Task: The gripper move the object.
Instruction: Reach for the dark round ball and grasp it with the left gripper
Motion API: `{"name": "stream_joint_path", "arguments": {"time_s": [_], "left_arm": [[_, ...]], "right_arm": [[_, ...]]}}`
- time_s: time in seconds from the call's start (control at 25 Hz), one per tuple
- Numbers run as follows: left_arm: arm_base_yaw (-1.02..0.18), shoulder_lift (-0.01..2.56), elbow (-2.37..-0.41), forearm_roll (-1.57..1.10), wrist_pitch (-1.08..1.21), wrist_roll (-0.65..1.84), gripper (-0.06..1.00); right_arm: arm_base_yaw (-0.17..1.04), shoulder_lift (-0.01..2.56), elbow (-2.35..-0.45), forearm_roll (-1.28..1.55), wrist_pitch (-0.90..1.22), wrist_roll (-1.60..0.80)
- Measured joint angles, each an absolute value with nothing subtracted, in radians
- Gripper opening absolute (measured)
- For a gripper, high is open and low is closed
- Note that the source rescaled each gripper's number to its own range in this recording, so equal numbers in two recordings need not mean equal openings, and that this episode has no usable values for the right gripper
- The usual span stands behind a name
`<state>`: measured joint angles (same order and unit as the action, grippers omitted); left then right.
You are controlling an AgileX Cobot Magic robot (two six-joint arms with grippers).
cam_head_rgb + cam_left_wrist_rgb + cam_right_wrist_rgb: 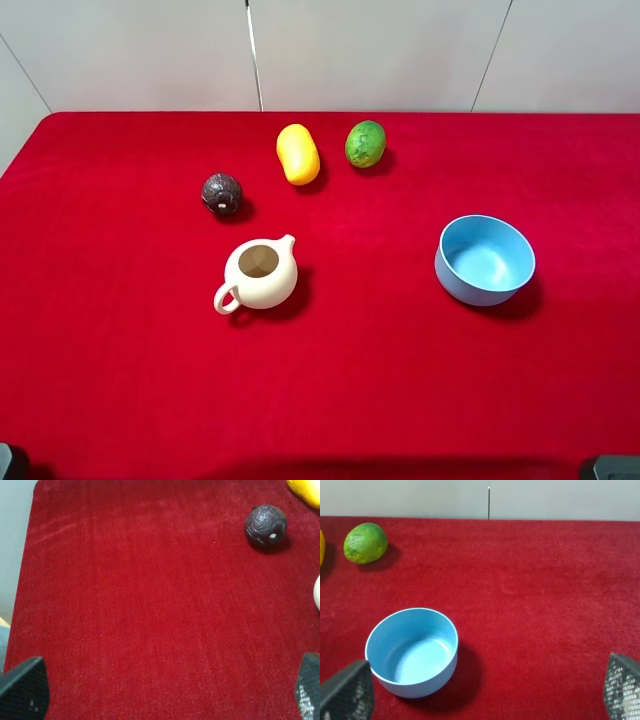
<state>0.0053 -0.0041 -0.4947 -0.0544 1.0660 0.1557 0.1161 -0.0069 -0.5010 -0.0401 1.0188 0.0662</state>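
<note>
The object, a small dark brown-purple round fruit (221,194) with rough skin and a pale spot, lies on the red cloth left of centre, behind the teapot. It also shows in the left wrist view (265,526), far from the fingers. My left gripper (165,690) is open and empty, with fingertips (22,687) spread wide over bare cloth. My right gripper (485,690) is open and empty, with fingertips (347,692) spread, near the blue bowl. In the exterior high view only bits of the grippers show, at the bottom corners.
A cream teapot (258,274) stands in front of the fruit. A yellow mango (298,153) and a green fruit (366,144) lie at the back. A blue bowl (485,259) stands at the right, also in the right wrist view (412,651). The cloth's left edge (25,555) is near.
</note>
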Motion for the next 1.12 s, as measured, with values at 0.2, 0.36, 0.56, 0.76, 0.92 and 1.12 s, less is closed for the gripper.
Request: {"name": "stream_joint_path", "arguments": {"time_s": [0.2,0.36,0.56,0.76,0.92,1.12], "left_arm": [[0.005,-0.004,-0.495,-0.054,1.066,0.156,0.97],[0.005,-0.004,-0.495,-0.054,1.066,0.156,0.97],[0.005,-0.004,-0.495,-0.054,1.066,0.156,0.97],[0.005,-0.004,-0.496,-0.054,1.068,0.156,0.97],[0.005,-0.004,-0.507,-0.054,1.072,0.156,0.97],[0.005,0.008,-0.512,-0.054,1.074,0.156,0.97]], "right_arm": [[0.116,-0.007,-0.501,-0.04,1.019,0.066],[0.116,-0.007,-0.501,-0.04,1.019,0.066],[0.116,-0.007,-0.501,-0.04,1.019,0.066],[0.116,-0.007,-0.501,-0.04,1.019,0.066],[0.116,-0.007,-0.501,-0.04,1.019,0.066],[0.116,-0.007,-0.501,-0.04,1.019,0.066]]}}
